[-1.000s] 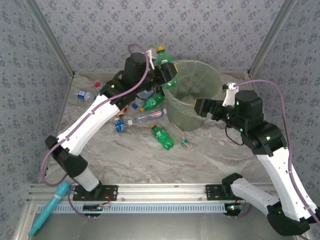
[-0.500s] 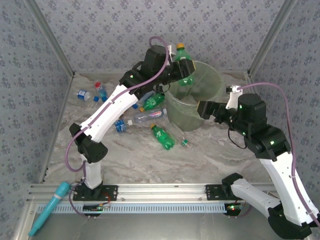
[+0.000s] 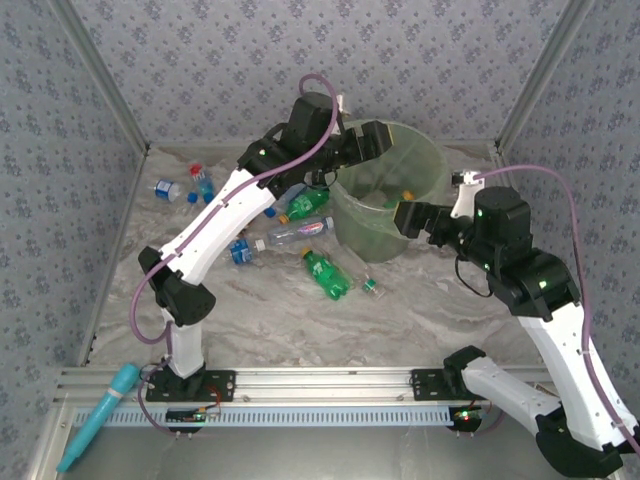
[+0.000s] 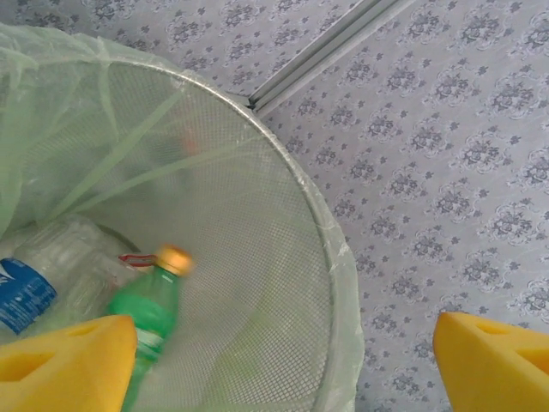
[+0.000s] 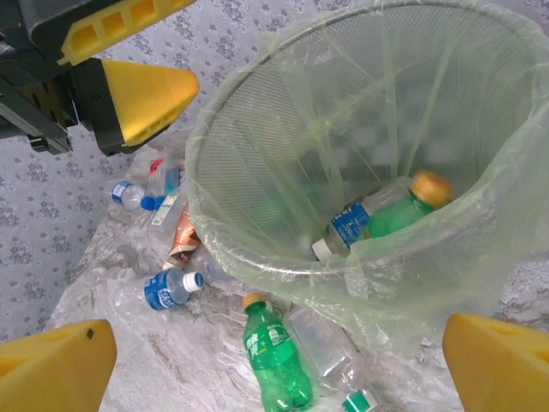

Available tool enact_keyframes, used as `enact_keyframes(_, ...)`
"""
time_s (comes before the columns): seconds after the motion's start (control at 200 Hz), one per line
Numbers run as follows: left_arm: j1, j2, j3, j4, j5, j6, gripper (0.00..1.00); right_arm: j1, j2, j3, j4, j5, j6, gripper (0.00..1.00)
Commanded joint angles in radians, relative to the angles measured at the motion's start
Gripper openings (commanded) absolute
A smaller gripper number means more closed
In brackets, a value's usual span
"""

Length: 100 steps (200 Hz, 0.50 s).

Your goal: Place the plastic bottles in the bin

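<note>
The left gripper [image 3: 383,140] is hanging over the bin [image 3: 365,235], just inside its far-left rim. Its yellow-padded jaws are standing wide apart and gripping nothing, and the wrist camera is looking between them down into the lined mesh. Inside the bin a green bottle with an orange cap [image 4: 150,319] is showing blurred, which I take to mean it is dropping or settling. It is beside a clear bottle with a blue label [image 4: 21,296] lying near the bottom. The right gripper [image 3: 403,216] is waiting just beside the bin's near-right wall, its jaws equally wide and empty.

The job is looking only partly done. At least two bottles are sitting in the bin; whether more are hiding under the bag's folds I cannot tell. Many are lying outside it on the marble-patterned table [image 3: 420,320]:

- **Just in front of the bin:** a green bottle on its side [image 3: 325,275] and a small clear bottle [image 3: 370,288].
- **Left of the bin:** a clear bottle with a red label [image 3: 297,232], another green bottle [image 3: 305,203] and a blue-labelled bottle [image 3: 240,250].
- **Well apart from the bin, further left:** a pair of small clear bottles [image 3: 168,188].

By this count the larger share of the work is lying ahead.
</note>
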Motion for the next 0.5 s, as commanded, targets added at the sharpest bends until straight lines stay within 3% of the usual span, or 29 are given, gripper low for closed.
enact_keyframes(0.0, -0.005, -0.087, -0.016, -0.015, -0.038, 0.042, 0.90, 0.009, 0.004, 0.002, 0.015, -0.005, 0.011, 1.00)
enact_keyframes(0.22, -0.004, -0.250, -0.240, 0.043, -0.134, 0.065, 0.93, 0.057, 0.042, -0.001, 0.022, -0.002, 0.016, 1.00)
enact_keyframes(0.465, 0.006, -0.481, -0.552, 0.092, -0.245, 0.053, 0.94, 0.186, 0.128, 0.010, 0.030, 0.063, -0.009, 1.00)
enact_keyframes(0.495, 0.007, -0.511, -0.589, 0.093, -0.262, 0.047, 0.98, 0.201, 0.141, 0.012, 0.031, 0.070, -0.010, 1.00)
